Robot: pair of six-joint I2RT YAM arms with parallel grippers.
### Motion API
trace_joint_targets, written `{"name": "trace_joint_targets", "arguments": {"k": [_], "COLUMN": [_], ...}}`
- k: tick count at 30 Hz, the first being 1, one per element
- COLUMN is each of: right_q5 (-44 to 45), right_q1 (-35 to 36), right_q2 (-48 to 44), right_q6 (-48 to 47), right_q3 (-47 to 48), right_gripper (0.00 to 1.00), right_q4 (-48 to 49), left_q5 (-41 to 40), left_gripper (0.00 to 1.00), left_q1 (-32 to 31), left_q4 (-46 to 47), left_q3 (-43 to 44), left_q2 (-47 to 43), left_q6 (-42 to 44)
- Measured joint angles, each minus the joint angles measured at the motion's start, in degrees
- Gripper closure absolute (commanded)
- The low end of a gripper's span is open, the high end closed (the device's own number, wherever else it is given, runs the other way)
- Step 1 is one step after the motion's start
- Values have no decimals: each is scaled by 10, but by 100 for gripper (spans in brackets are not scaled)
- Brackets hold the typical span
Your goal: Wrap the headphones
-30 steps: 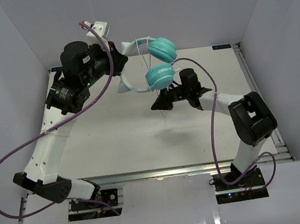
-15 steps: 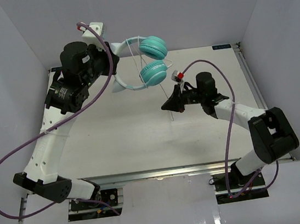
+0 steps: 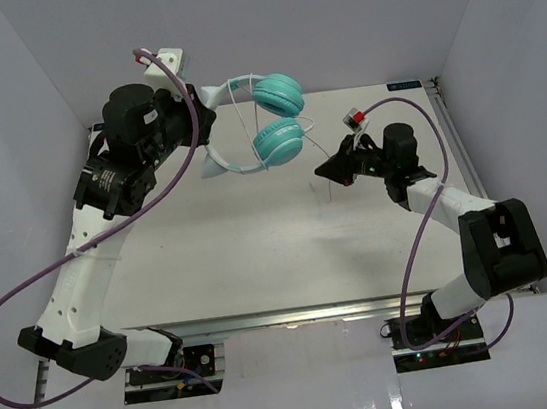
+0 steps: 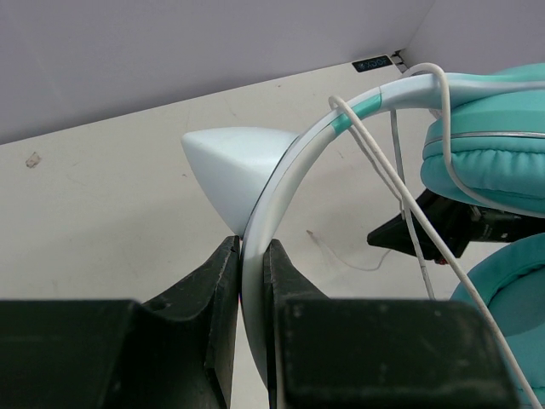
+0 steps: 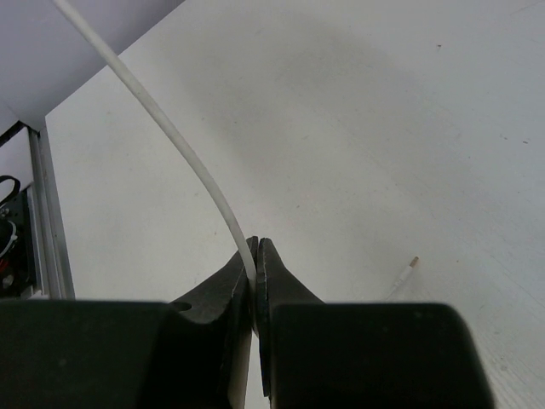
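The headphones [image 3: 278, 141] hang above the table's far middle, with two teal ear cups [image 4: 485, 162] and a white headband [image 4: 289, 170] that has a pale pointed ear [image 4: 226, 162]. My left gripper [image 3: 205, 125] is shut on the headband [image 3: 220, 163], and its jaws pinch the band's edge [image 4: 253, 256]. The thin white cord [image 4: 383, 170] crosses the band several times and runs down to the right. My right gripper [image 3: 321, 170] is to the right of the cups and below them, shut on the cord [image 5: 170, 136] at its fingertips [image 5: 255, 256]. The cord's plug end [image 5: 407, 271] dangles loose.
Purple robot cables [image 3: 183, 166] loop along both arms. The white table [image 3: 208, 243] lies below, with a metal rail [image 3: 463, 149] along its right edge and white walls on three sides. The right gripper's dark tip [image 4: 434, 230] shows behind the cord in the left wrist view.
My right gripper has swung right and toward the back from under the cups, drawing the cord with it. The left arm has shifted the headphones slightly left.
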Motion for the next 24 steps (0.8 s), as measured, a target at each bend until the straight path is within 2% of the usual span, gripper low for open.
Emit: {"name": "trace_joint_targets", "arguments": {"k": [15,24], "right_q5": [60,51], "right_q1": [-52,-47], "right_q2": [89,90], "right_q6": [82,79], "right_q3": [112,79], "right_gripper": [92,92], "right_q4": [29,34], "left_q5": [71,26], "left_gripper": [100,100], "left_q1": [0,0], "left_q4": [-16,-20], "left_q3": [-36,-37], "left_q2": [-21,-24], "left_q6": [-22,-25]}}
